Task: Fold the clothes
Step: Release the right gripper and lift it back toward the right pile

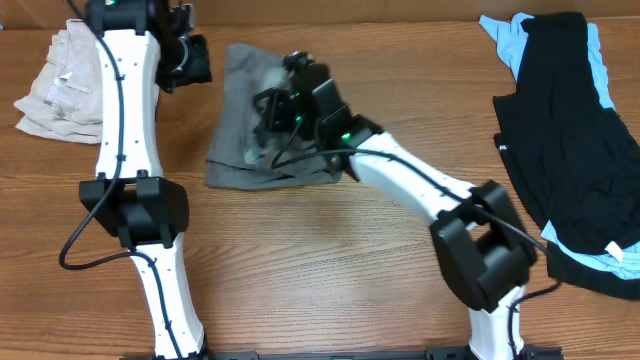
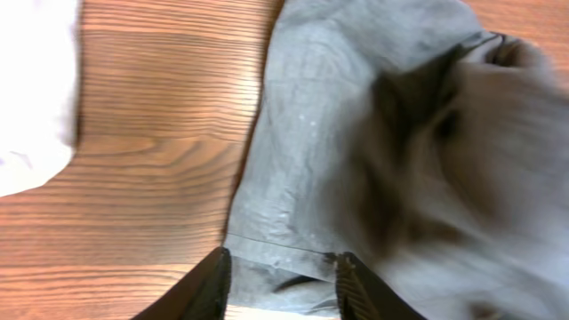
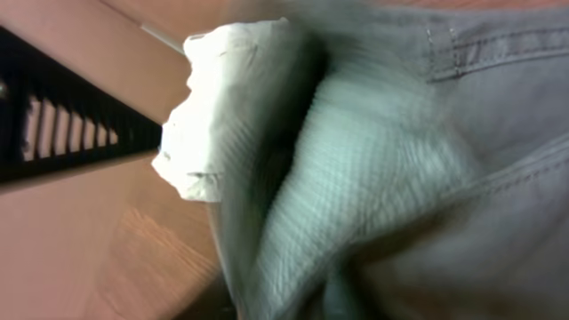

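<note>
Overhead: looking straight down from far above, taking in the whole table point(image 1: 330, 260).
Left wrist: facing down, hanging close over the grey shorts point(image 2: 356, 116).
Right wrist: crowding against them, blurring.
Shared: all three are showing the grey shorts.

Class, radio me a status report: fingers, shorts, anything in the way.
Left fingers apart above shorts hem. Right fingers well above the table, grip unclear. Shorts rumpled, fold unfinished. Beige clothes and black clothes lie apart.

The shorts point(image 1: 235, 110) lie on the table point(image 1: 330, 260) between a garment heap point(image 1: 60, 85) left and a pile point(image 1: 570, 130) right.
</note>
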Robot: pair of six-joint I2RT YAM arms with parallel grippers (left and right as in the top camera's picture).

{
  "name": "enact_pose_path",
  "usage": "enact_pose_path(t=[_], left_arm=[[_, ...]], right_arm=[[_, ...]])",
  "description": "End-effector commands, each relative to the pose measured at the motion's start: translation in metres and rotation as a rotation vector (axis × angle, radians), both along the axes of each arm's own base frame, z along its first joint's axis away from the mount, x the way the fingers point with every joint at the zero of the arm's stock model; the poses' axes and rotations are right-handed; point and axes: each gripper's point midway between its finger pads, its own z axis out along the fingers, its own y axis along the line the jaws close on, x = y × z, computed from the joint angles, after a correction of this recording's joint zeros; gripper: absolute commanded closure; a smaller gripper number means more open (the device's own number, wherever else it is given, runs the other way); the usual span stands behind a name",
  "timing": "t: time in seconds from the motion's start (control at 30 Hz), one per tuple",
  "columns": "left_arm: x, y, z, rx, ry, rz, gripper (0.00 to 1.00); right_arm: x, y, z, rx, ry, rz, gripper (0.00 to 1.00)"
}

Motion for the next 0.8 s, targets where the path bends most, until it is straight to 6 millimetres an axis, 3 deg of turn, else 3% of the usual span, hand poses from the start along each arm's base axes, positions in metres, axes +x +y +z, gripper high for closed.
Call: enact_pose_path(t=[0.0,0.03,0.1,0.2,0.27,0.4,0.5,0.63,0.77], left_arm=[[-0.001,-0.004,0.009,-0.020,-0.017,0.000,0.55],[-0.001,-0.004,0.009,-0.018,-0.019,-0.005,0.54],[-0.001,-0.004,0.009,-0.017,-0.019,-0.008,0.53],[-0.003,-0.004,0.008,-0.012,-0.014,-0.027,0.52],[-0.005,-0.004,0.008,-0.005,-0.008,-0.050,0.50],[-0.015,-0.004,0.004,0.008,0.027,-0.109,0.40],[-0.021,-0.005,-0.003,0.013,0.058,-0.145,0.28],[-0.025,-0.005,-0.021,0.011,0.107,-0.164,0.14],[-0.029,-0.005,-0.052,0.007,0.164,-0.185,0.00]], right_arm=[[-0.013,0.026,0.002,-0.024,-0.074,0.096,0.20],[-0.016,0.029,0.006,-0.030,-0.095,0.119,0.02],[-0.020,0.030,0.017,-0.018,-0.109,0.145,0.00],[-0.018,0.013,0.047,-0.007,-0.125,0.123,0.00],[-0.014,-0.008,0.068,-0.007,-0.129,0.090,0.00],[-0.001,-0.081,0.099,-0.067,-0.111,-0.007,0.00],[0.007,-0.136,0.092,-0.140,-0.041,-0.082,0.00],[0.013,-0.207,0.058,-0.211,0.127,-0.199,0.00],[0.011,-0.249,0.038,-0.264,0.217,-0.250,0.00]])
